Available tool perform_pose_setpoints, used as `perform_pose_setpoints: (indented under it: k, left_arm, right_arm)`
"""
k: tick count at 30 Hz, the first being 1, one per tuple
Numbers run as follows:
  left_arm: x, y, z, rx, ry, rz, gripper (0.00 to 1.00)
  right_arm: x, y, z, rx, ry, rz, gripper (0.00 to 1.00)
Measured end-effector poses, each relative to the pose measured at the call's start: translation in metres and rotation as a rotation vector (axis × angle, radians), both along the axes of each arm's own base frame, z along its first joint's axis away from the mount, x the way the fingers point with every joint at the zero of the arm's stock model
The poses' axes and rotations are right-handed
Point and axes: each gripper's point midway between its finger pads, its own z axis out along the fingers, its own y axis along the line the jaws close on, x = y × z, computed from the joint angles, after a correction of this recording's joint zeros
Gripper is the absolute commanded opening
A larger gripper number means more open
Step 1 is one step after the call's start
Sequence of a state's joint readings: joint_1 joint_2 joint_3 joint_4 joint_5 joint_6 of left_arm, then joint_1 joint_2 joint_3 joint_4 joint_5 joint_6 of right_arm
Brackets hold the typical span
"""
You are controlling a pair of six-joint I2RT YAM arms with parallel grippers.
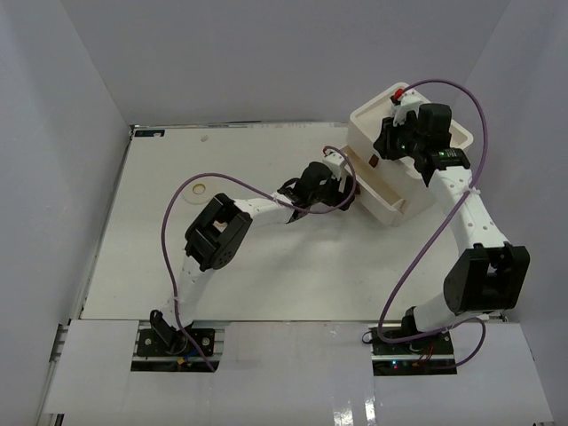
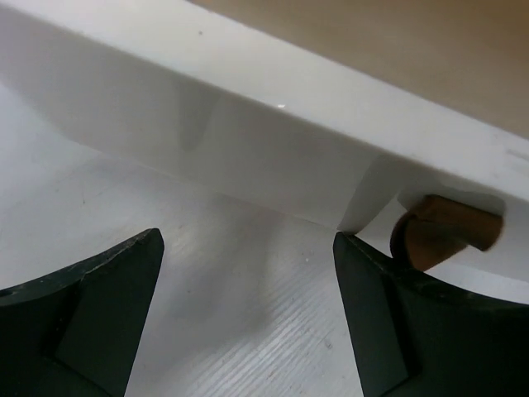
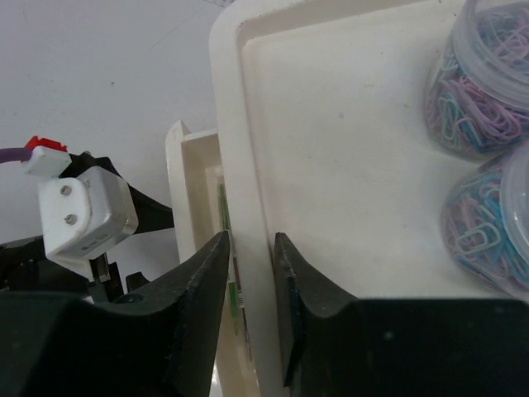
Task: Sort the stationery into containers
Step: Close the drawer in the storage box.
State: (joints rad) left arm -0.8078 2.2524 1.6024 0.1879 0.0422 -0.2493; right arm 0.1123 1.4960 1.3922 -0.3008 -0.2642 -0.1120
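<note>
- From above, the white box (image 1: 362, 129) stands at the far right of the table (image 1: 266, 284), close to the right wall. The left and near parts of the table lie broad and bare.
- One drawer (image 1: 390, 202) juts out of the box toward the near left. The left gripper (image 1: 349, 188) is right at its left edge, and that arm reaches across the middle of the table.
- The right gripper (image 1: 383, 142) hangs over the top of the box, on the side the drawer comes out of. A pale flat ring (image 1: 200, 188) lies alone at mid-left, close beside the left arm's elbow.
- In the left wrist view the jaws stand wide apart and released, with only bare table between them. The drawer's white front edge runs slantwise just beyond the fingertips. Its brown handle (image 2: 450, 230) sits right against the right-hand finger, outside the gap.
- In the right wrist view the jaws are drawn narrow astride the raised rim (image 3: 227, 99) of the tray top. I cannot tell whether they pinch it.
- Two clear jars (image 3: 483, 74) of pastel paper clips sit in the tray's right part. They touch each other and are well apart from the fingers. The open drawer shows left of the rim.
</note>
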Motion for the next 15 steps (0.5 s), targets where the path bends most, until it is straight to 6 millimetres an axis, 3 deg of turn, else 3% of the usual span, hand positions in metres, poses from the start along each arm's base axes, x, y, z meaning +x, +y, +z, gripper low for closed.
perform_pose_setpoints:
  k: [9,12,15]
  left_arm:
    - [0.005,-0.005,0.015,-0.031,-0.115,-0.024,0.93]
    - [0.011,-0.012,0.036,-0.048,-0.167,-0.041,0.92]
    - [0.018,-0.026,0.068,-0.095,-0.241,-0.069,0.9]
  right_arm:
    - [-0.002,0.003,0.0,0.01,0.024,0.022,0.27]
    - [-0.002,0.006,0.0,0.017,0.033,0.034,0.26]
    - [-0.002,0.009,0.0,0.026,0.048,0.047,0.25]
